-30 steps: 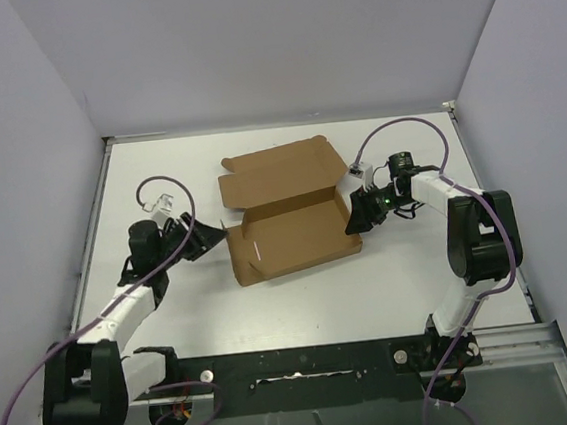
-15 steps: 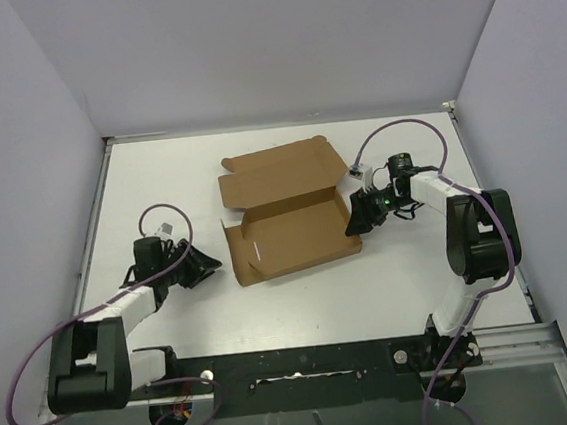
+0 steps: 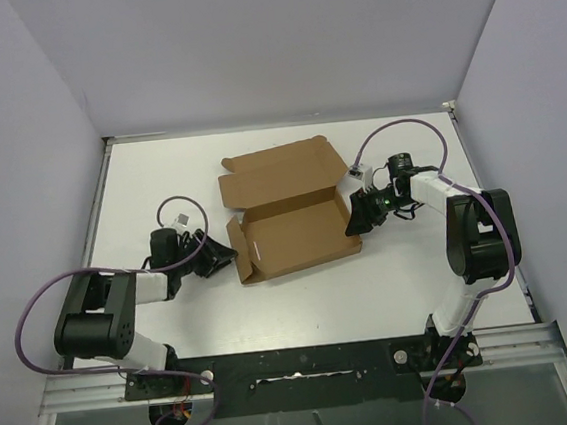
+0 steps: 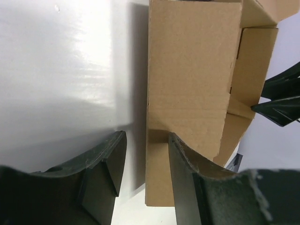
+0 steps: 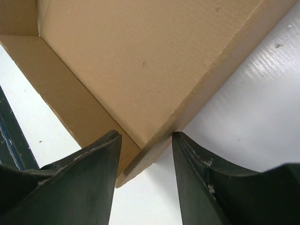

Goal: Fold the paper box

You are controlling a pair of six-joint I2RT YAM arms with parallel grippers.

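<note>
The paper box (image 3: 301, 233) lies mid-table as a shallow brown cardboard tray, with its lid flap (image 3: 280, 171) open flat behind it. My left gripper (image 3: 224, 259) is low at the box's left end, open, its jaws both on the outer side of the upright left side flap (image 4: 187, 75); the left finger stands clear of the card. My right gripper (image 3: 356, 216) is at the box's right end, open, its jaws straddling the right wall's edge (image 5: 154, 150). The right gripper's fingertips (image 4: 281, 101) show beyond the box in the left wrist view.
The white table (image 3: 302, 301) is closed in by pale walls at the back and both sides. A black rail (image 3: 298, 362) with the arm bases runs along the near edge. Purple cables (image 3: 401, 126) loop above both arms.
My left arm drew back from the box, then folded low and came in again at the left side flap, which now stands more upright. The right arm has not moved.
</note>
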